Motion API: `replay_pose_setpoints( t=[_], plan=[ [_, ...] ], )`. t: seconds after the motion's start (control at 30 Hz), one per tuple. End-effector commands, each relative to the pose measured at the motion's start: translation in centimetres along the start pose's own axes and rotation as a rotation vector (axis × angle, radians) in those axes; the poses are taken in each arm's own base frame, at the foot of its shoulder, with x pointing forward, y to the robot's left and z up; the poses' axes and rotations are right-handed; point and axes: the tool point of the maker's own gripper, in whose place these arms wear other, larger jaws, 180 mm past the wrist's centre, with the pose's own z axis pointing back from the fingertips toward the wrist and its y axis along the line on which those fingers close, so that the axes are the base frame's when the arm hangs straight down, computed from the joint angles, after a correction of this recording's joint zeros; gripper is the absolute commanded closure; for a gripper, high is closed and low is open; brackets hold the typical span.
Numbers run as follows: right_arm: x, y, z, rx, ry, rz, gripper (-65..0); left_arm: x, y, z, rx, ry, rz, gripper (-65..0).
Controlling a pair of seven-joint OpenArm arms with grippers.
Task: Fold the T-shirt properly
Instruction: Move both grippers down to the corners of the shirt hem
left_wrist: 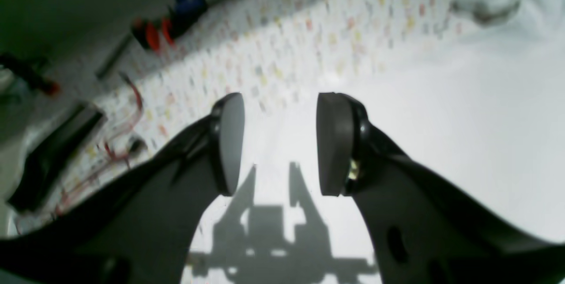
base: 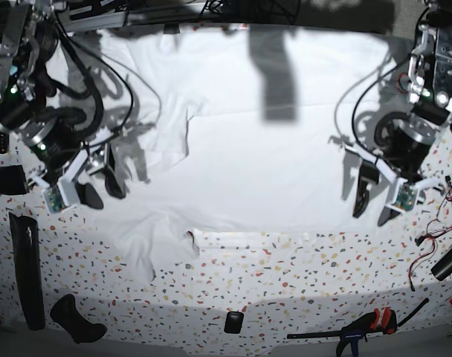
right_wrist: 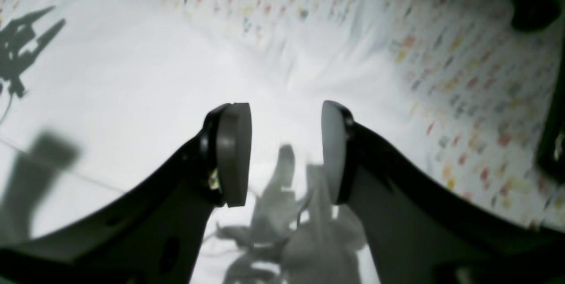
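Note:
The white T-shirt (base: 270, 163) lies spread over most of the speckled table, with a rumpled sleeve (base: 148, 249) at its front left. My left gripper (base: 371, 204) hangs over the shirt's right edge, on the right of the base view. In the left wrist view the left gripper (left_wrist: 280, 120) is open over the T-shirt (left_wrist: 441, 120), nothing between its pads, its shadow on the cloth. My right gripper (base: 101, 190) hovers over the shirt's left part. The right gripper (right_wrist: 284, 134) also stands open and empty above the T-shirt (right_wrist: 154, 76).
The speckled table (base: 300, 275) shows bare along the front. On it lie a bar clamp with a red-and-black handle (base: 360, 327), a small black block (base: 233, 321) and a long black bar (base: 25, 268). Red wires (base: 434, 238) trail at the right edge.

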Motion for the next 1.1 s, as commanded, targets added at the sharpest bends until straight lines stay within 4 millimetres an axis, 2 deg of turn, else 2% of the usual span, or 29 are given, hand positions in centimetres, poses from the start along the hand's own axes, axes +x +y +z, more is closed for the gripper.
replay_pose_setpoints(
  t=[0.0, 0.13, 0.27, 0.43, 0.53, 0.7, 0.8, 0.93, 1.07],
  plan=[
    [2.1, -0.6, 0.1, -0.009, -0.058, 0.034, -25.0, 2.4, 0.9, -0.3, 0.02, -0.075, -0.02, -26.0],
    [5.5, -1.2, -0.2, -0.002, -0.15, 0.04, -25.0, 5.0, 1.9, -1.1, 0.039, -0.138, -0.038, -26.0],
    [8.1, -1.8, -0.2, -0.007, -0.222, 0.057, -25.0, 6.3, 3.1, -1.7, 0.085, -0.15, -0.118, -26.0],
    [10.7, -2.7, -0.1, -0.029, -0.278, 0.089, -25.0, 7.7, 4.9, -2.6, 0.144, -0.151, -0.188, -26.0],
    [11.3, -3.1, -0.1, -0.038, -0.279, 0.1, -25.0, 8.0, 5.7, -3.2, 0.162, -0.146, -0.187, -26.0],
    [11.2, -3.2, -0.2, -0.04, -0.27, 0.102, -25.0, 5.8, 7.7, -4.5, 0.191, -0.055, -0.183, -26.0],
    [11.1, -3.2, -0.2, -0.04, -0.266, 0.101, -25.0, 3.3, 9.7, -5.8, 0.217, 0.02, -0.167, -26.0],
    [10.7, -3.2, -0.3, -0.041, -0.245, 0.1, -25.0, -2.1, 12.4, -7.8, 0.233, 0.182, -0.075, -26.0],
    [10.5, -3.2, -0.3, -0.041, -0.235, 0.099, -25.0, -7.1, 12.8, -9.8, 0.115, 0.329, 0.058, -26.0]
  ],
)
